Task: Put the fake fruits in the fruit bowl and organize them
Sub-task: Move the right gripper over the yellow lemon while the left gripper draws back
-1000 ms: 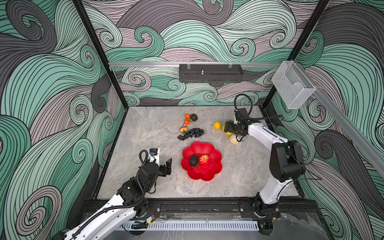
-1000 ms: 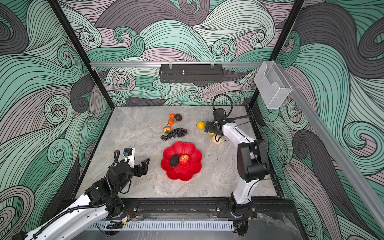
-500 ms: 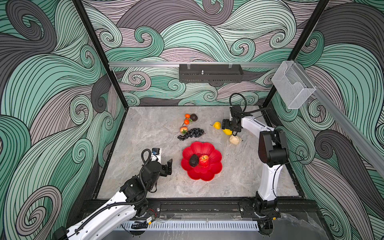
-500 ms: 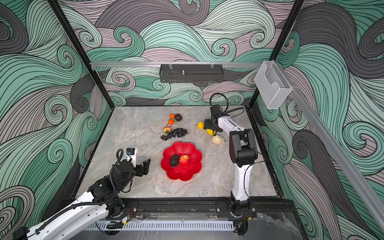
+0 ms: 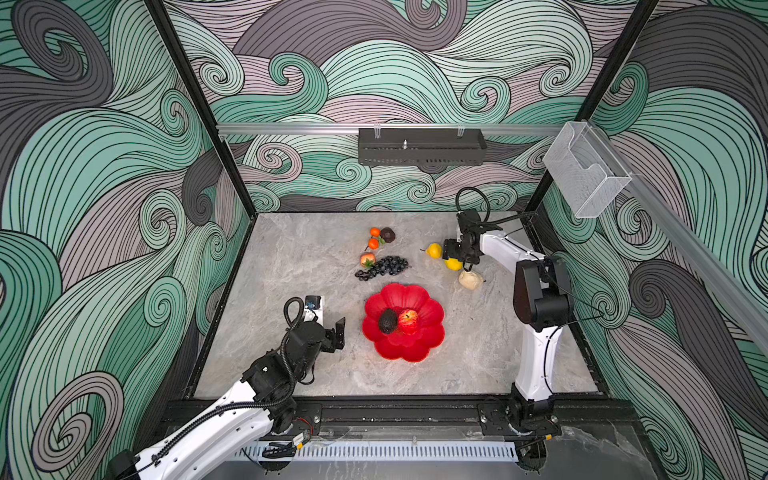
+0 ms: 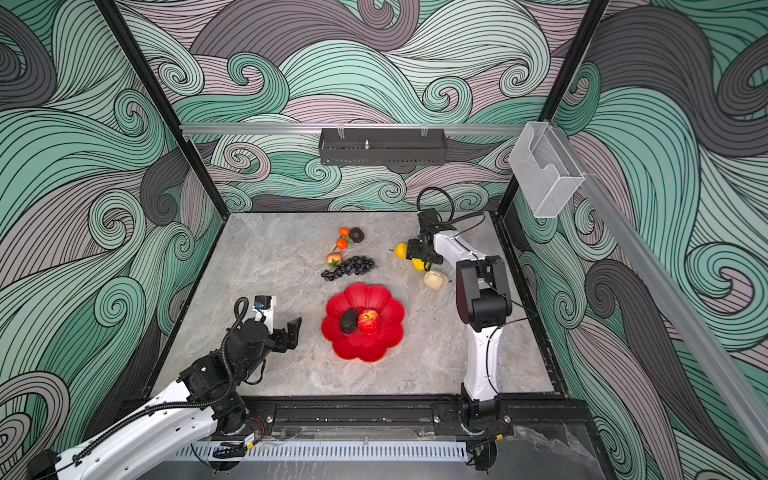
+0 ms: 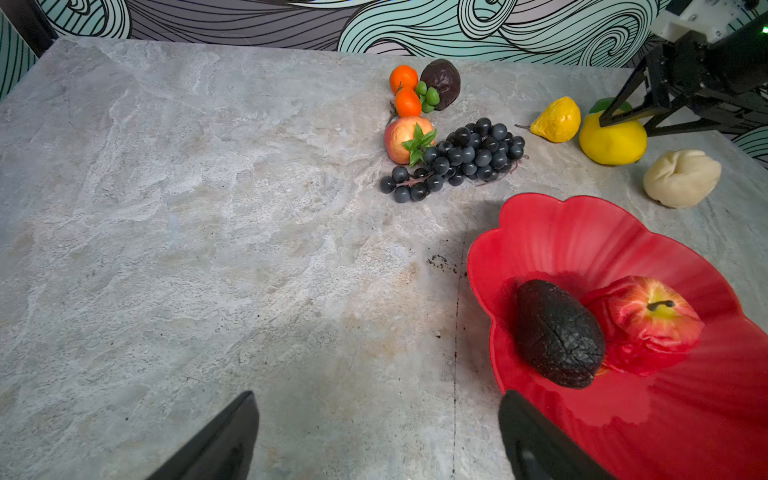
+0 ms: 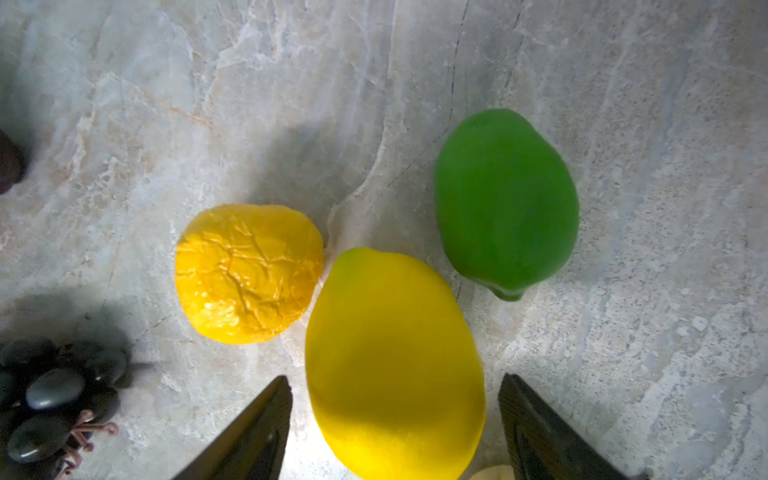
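Yellow lemon [image 8: 395, 332] sits between spread jaws of the right gripper [image 8: 395, 375], unpinched, apparently bound for the bowl [image 5: 399, 297]; left gripper [image 7: 377, 392] hangs wide, empty.

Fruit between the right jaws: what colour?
Plain bright yellow. The smooth oval plastic lemon shows best in the right wrist view.

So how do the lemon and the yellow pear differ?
The lemon is larger and smooth; the yellow pear is smaller and wrinkled. The lemon lies between the open jaws of the right gripper; the yellow pear lies outside them. Both are yellow and rest on the table.
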